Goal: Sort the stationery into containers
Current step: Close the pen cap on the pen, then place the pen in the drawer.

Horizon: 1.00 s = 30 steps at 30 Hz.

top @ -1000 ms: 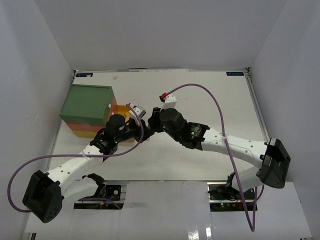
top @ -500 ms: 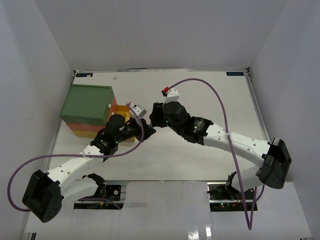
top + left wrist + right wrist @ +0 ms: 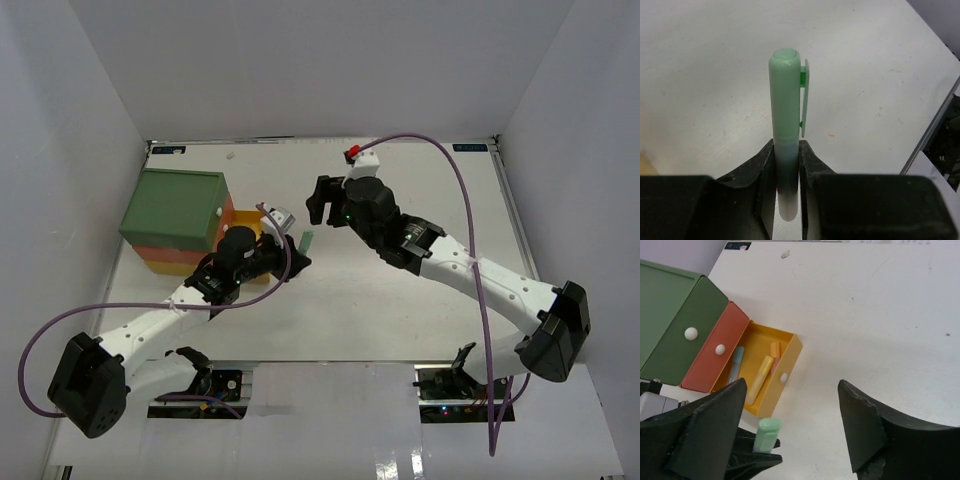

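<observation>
From above, shows a stack of bins [image 3: 172, 205] near the desk's [image 3: 400, 300] left edge, green over red over yellow, with the lowest level pulled out toward the desk's middle. Places the left gripper [image 3: 296, 255] just beside that open level, clamped on a pale green highlighter [image 3: 304, 241] that juts out past the fingertips over bare desk. Sets the right gripper [image 3: 318, 200] a little farther back, near the desk's middle, apart from the highlighter and holding nothing. Through the left wrist camera, shows the highlighter pinched at its pale barrel between the two black fingers [image 3: 762, 170], capped end pointing away and the clip on the right, above the white desk. Through the right wrist camera, shows fingers [image 3: 715, 415] spread wide with nothing held between them. Beyond them, takes in the green bin [image 3: 670, 315] and red drawer [image 3: 715, 352], both closed, and the yellow drawer [image 3: 790, 360] drawn open. Finds inside it a blue pen [image 3: 736, 365], a yellow pen [image 3: 760, 379] and an orange pen [image 3: 775, 349]. Catches the highlighter's cap at the lower edge, just beside the yellow drawer's front, outside it.
</observation>
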Tool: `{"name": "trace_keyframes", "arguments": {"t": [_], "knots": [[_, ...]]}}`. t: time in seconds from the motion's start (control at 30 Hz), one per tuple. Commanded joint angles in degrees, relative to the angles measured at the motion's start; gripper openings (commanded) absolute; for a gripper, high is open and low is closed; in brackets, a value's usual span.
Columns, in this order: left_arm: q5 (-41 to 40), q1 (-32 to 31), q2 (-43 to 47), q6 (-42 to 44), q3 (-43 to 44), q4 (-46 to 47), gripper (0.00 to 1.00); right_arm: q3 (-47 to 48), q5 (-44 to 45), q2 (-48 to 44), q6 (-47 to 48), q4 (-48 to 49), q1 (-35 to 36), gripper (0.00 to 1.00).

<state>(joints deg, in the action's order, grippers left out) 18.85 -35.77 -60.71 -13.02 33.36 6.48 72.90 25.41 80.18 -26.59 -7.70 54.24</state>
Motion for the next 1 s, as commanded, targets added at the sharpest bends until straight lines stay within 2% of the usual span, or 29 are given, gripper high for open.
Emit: {"name": "trace_keyframes", "arguments": {"t": [0.0, 0.07, 0.2, 0.37, 0.47, 0.7, 0.73, 0.83, 0.87, 0.97], "knots": [[-7.5, -0.2, -1.3, -2.8, 4.4, -6.4, 0.00, -1.4, 1.9, -5.6, 2.4, 1.4, -3.6, 0.82], [-12.6, 0.3, -2.6, -3.3, 7.5, -11.4, 0.00, -4.9, 1.8, -7.7, 3.3, 1.1, -5.2, 0.88], [-17.3, 3.9, -4.9, -3.1, 14.2, -23.8, 0.00, -11.6, 1.8, -14.2, 5.0, 0.5, -9.2, 0.97], [-22.8, 9.6, -10.7, -0.7, 22.5, -34.8, 0.00, -21.1, 1.1, -20.8, 6.7, 0.5, -11.0, 0.98], [-25.2, 11.5, -14.8, 0.6, 25.6, -36.2, 0.02, -25.6, 0.4, -23.4, 7.2, 0.5, -11.4, 0.98], [-27.5, 14.3, -23.4, 2.0, 28.9, -34.7, 0.22, -31.9, -2.2, -28.0, 8.3, 0.5, -12.4, 0.98], [-27.8, 14.5, -24.2, 2.2, 29.3, -34.5, 0.30, -32.3, -2.6, -28.3, 8.5, 0.5, -12.5, 0.98], [-28.0, 14.8, -26.3, 2.1, 31.0, -34.3, 0.44, -33.8, -3.7, -29.3, 9.1, 0.4, -12.6, 0.98], [-27.9, 14.8, -26.5, 2.1, 31.4, -34.4, 0.52, -34.1, -3.9, -29.8, 9.2, 0.4, -12.5, 0.98], [-26.7, 14.8, -26.2, 1.8, 33.2, -34.5, 0.67, -35.2, -5.1, -30.5, 9.4, 0.4, -12.6, 0.98]]}}
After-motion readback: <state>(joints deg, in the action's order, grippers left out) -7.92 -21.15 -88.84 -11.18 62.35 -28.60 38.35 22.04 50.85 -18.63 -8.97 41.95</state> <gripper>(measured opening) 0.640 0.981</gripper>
